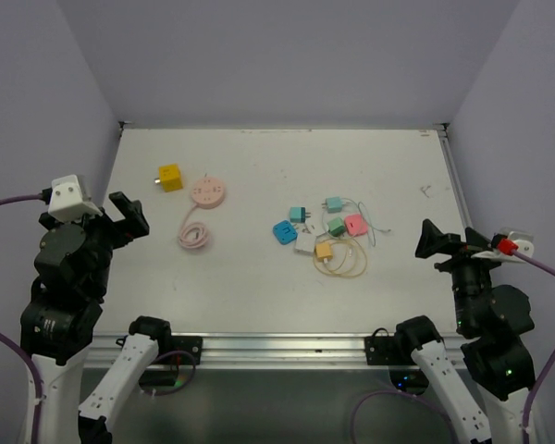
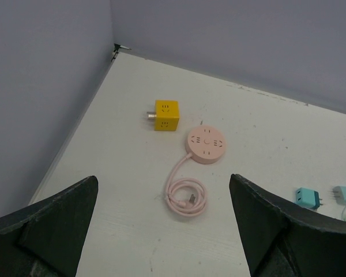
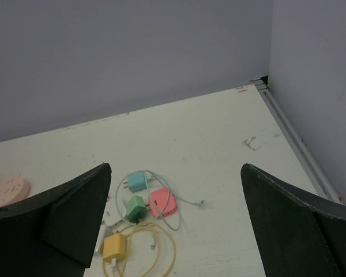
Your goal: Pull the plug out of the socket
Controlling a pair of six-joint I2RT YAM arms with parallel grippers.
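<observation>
A green plug (image 3: 132, 208) sits with its prongs in a pink square socket (image 3: 162, 203); the pair lies in a cluster right of centre, green plug (image 1: 336, 226) against pink socket (image 1: 356, 224). A yellow cube socket (image 2: 166, 115) at the far left has a grey plug (image 2: 147, 115) sticking from its side. My left gripper (image 1: 129, 217) hovers open and empty at the left edge (image 2: 163, 177). My right gripper (image 1: 435, 239) hovers open and empty at the right edge (image 3: 176, 165). Both are well clear of the objects.
A pink round power strip (image 1: 207, 191) with a coiled cord (image 1: 194, 234) lies by the yellow cube. The cluster also holds a blue adapter (image 1: 284, 231), two teal chargers (image 1: 298, 215), a white adapter (image 1: 304, 243) and a yellow charger (image 1: 324, 250) with looped cable (image 1: 344, 262). Walls enclose three sides.
</observation>
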